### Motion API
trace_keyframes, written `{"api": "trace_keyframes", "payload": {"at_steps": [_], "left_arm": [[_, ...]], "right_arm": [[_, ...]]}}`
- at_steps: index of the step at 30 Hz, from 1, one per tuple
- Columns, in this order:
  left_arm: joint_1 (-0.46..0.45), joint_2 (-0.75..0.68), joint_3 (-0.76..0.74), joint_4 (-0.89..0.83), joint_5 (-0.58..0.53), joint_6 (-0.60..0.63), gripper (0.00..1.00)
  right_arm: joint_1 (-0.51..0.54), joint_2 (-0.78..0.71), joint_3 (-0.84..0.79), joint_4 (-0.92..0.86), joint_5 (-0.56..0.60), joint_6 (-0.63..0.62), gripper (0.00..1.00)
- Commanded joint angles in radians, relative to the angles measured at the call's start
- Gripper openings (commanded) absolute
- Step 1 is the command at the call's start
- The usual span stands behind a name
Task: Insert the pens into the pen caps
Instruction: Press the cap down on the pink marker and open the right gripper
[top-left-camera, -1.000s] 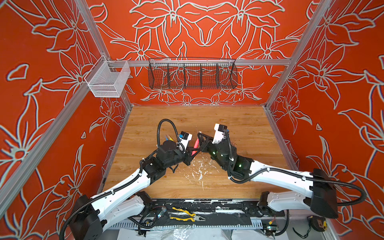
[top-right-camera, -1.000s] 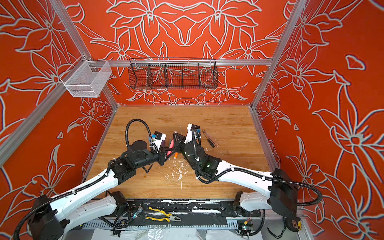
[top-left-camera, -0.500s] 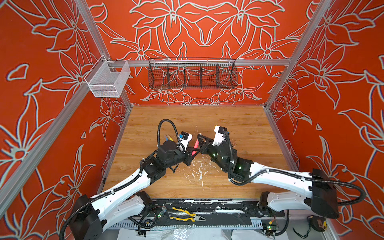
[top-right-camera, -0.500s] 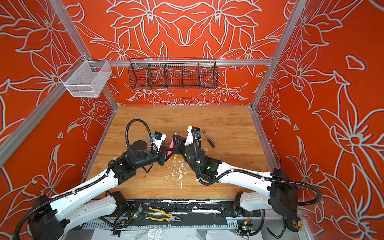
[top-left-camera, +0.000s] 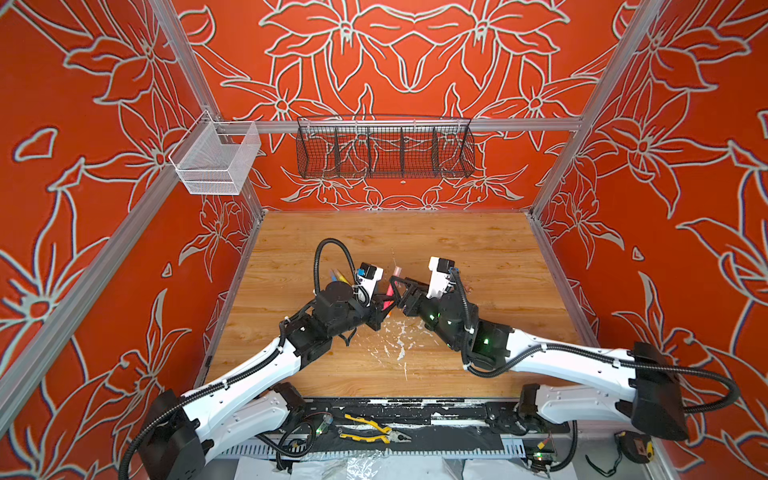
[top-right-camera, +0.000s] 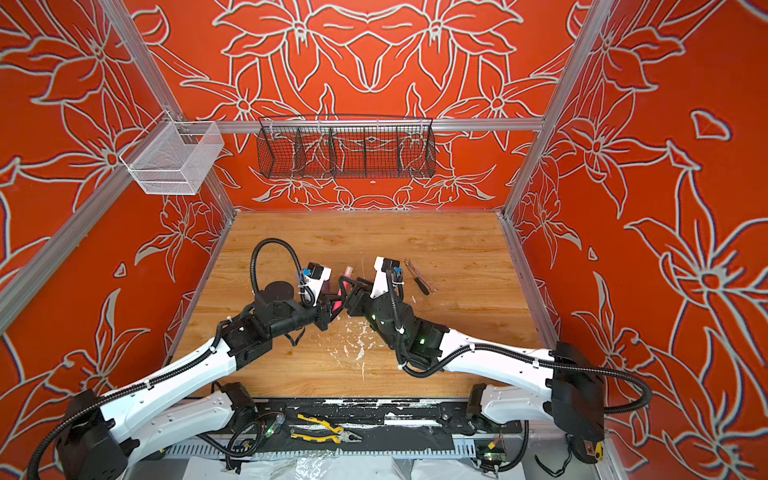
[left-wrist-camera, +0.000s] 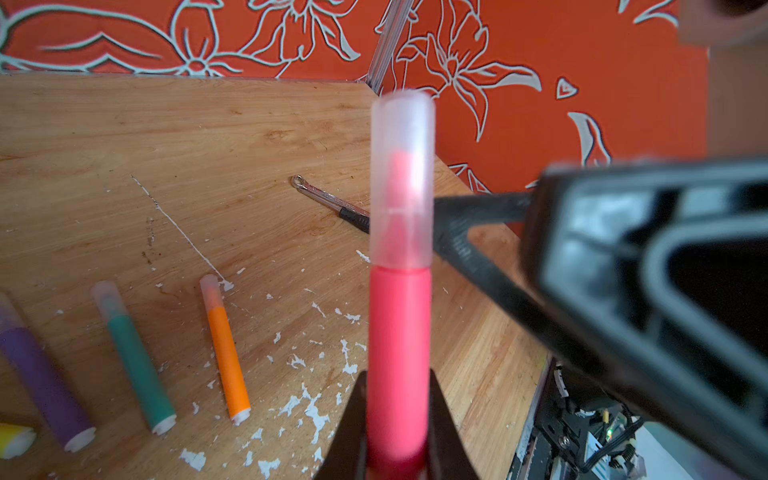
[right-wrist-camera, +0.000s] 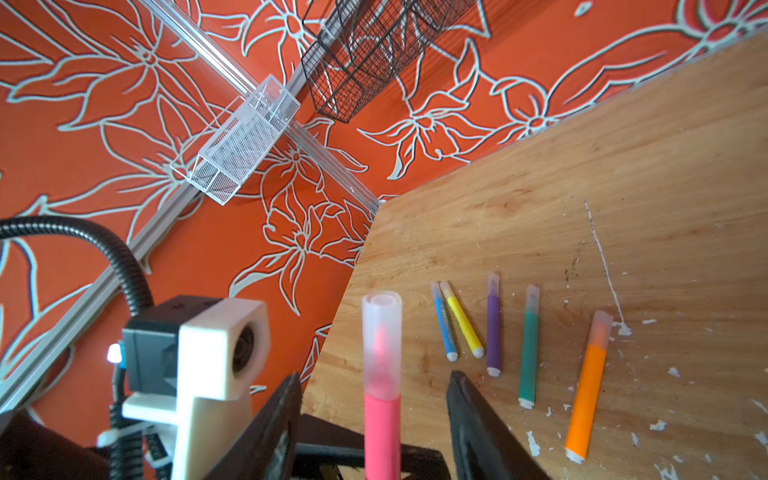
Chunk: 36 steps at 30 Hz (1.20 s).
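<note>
The left gripper (left-wrist-camera: 397, 384) pinches the light, stiff, probably slick pink pen (left-wrist-camera: 398, 332) low on its barrel; the right gripper (right-wrist-camera: 374, 376) gapes empty around the cap (left-wrist-camera: 401, 178).

Over the middle of the bench (top-left-camera: 478, 241) I had the left tool (top-left-camera: 384, 301) clamped on a pen (left-wrist-camera: 398, 353), with a cap (left-wrist-camera: 401, 178) on its far end. The right tool (right-wrist-camera: 374, 386) faced it from the right, jaws spread either side of that pen and clear of it. A row of five pens (right-wrist-camera: 493, 328) lay behind the left tool, left of centre. A pick (top-right-camera: 417, 277) lay right of the right tool. Pliers (top-left-camera: 374, 430) sat before the front edge.
</note>
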Motion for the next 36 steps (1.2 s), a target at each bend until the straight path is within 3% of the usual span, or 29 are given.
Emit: {"api": "trace_keyframes", "payload": {"at_steps": [1,13,26,30,36], "left_arm": [[0.002,-0.015,0.001,0.043,0.008,0.003,0.0],[0.002,-0.019,-0.005,0.054,0.02,0.01,0.0],[0.002,-0.02,-0.001,0.048,0.016,0.004,0.0],[0.008,0.009,0.037,0.064,-0.091,-0.033,0.0],[0.027,0.123,0.208,0.078,-0.133,-0.045,0.0]], "right_arm": [[-0.016,-0.024,0.087,-0.105,0.062,-0.021,0.58],[-0.119,0.124,0.225,-0.153,-0.09,0.014,0.52],[-0.118,0.176,0.273,-0.184,-0.162,0.012,0.1],[-0.108,0.189,0.264,-0.202,-0.19,0.019,0.04],[-0.079,0.158,0.227,-0.224,-0.183,0.012,0.0]]}}
